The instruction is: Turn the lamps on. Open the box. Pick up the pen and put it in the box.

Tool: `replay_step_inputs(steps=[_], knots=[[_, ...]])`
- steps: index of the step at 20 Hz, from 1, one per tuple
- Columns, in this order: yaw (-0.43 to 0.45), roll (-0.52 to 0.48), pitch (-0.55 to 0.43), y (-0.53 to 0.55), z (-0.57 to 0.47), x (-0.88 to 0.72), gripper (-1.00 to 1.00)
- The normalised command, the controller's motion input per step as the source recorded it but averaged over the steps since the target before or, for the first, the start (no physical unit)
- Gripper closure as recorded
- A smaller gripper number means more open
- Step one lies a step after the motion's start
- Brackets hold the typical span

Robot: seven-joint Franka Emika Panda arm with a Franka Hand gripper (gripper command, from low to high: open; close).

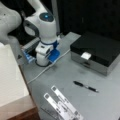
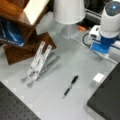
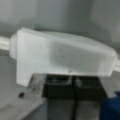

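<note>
Gripper: we see the white and blue gripper (image 1: 44, 62) pointing straight down at the grey table (image 1: 75, 100), right over a white cable (image 1: 47, 69), at a front view's left; in a front view it sits at the upper right (image 2: 101, 48).
Fingers: in the wrist view two dark fingertips (image 3: 60, 88) meet along a thin seam, so we read them as pressed together, against a translucent white plastic block (image 3: 62, 58) on the cable.
Box: the wide flat case with a black lid and silver-grey sides (image 1: 97, 51) lies at a front view's right with its lid down and a small white tab at the front; in a front view only its black corner (image 2: 107, 100) shows.
Pen: the slim black pen with a thin silvery front part (image 1: 85, 86) lies flat on the bare table, apart from the box's front and well apart from the gripper; in a front view it lies near the middle (image 2: 70, 85).
Lamp: we see a white lampshade (image 2: 68, 11) at a front view's top.
Stand: a white folding stand with two joined arms sits near the pen.
</note>
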Motion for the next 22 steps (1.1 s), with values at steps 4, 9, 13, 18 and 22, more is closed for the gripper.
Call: replay_step_inputs(steps=[4, 9, 13, 18, 22], knots=[[0.074, 0.150, -0.394, -0.25, -0.36, -0.64, 1.00], [0.034, 0.126, -0.418, -0.25, -0.37, -0.66, 1.00], [0.032, 0.112, -0.460, -0.19, -0.36, -0.67, 1.00], [0.033, 0.116, -0.486, -0.11, -0.45, -0.72, 1.00], [0.027, 0.120, -0.514, -0.03, -0.59, -0.76, 1.00]])
